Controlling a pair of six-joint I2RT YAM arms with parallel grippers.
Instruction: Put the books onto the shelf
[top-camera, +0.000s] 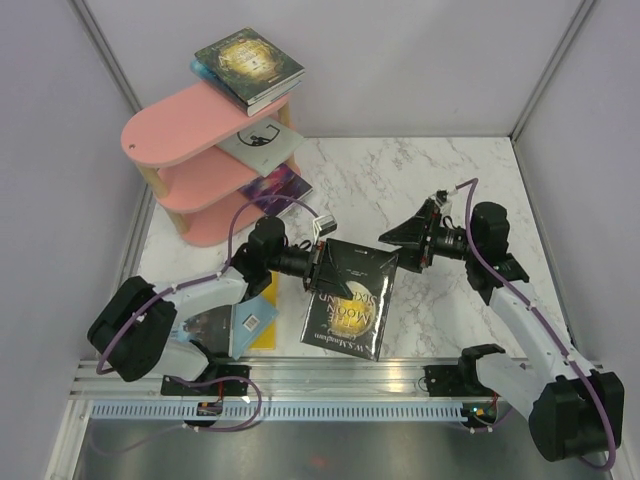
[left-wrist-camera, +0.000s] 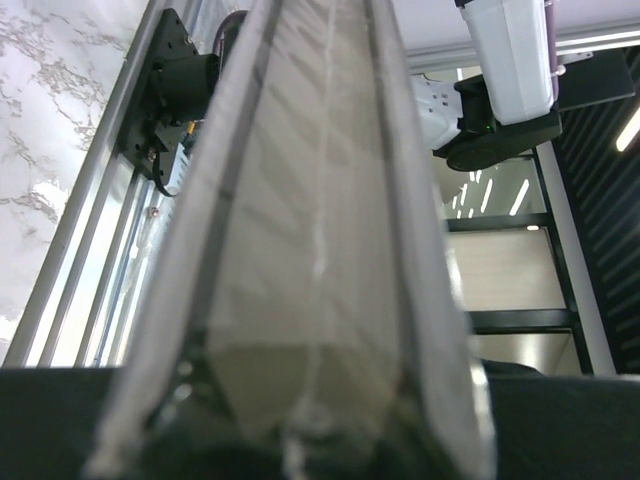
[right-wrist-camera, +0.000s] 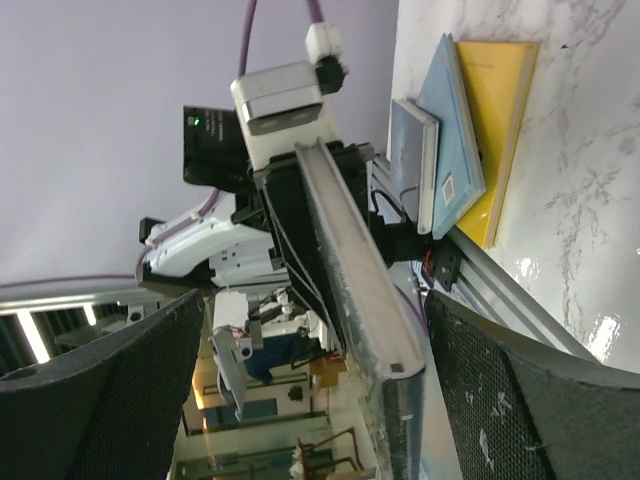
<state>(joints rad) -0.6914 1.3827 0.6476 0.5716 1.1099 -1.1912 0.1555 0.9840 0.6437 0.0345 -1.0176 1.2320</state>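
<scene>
Left gripper (top-camera: 324, 264): clamped on one edge of the dark moon book (top-camera: 350, 300), holding it raised above the table.
Right gripper (top-camera: 402, 250): jaws wide, facing the opposite edge, probably for a handover.
Shelf (top-camera: 170, 130): far left, well apart.

The dark book (top-camera: 350, 300) clamped in the left end effector (top-camera: 324, 262) carries gold lettering, upside down seen from above; "MOON" reads surely. Behind that end effector, the light blue book (right-wrist-camera: 452, 120) bears a barcode sticker (right-wrist-camera: 447, 187), its digits illegible.
</scene>
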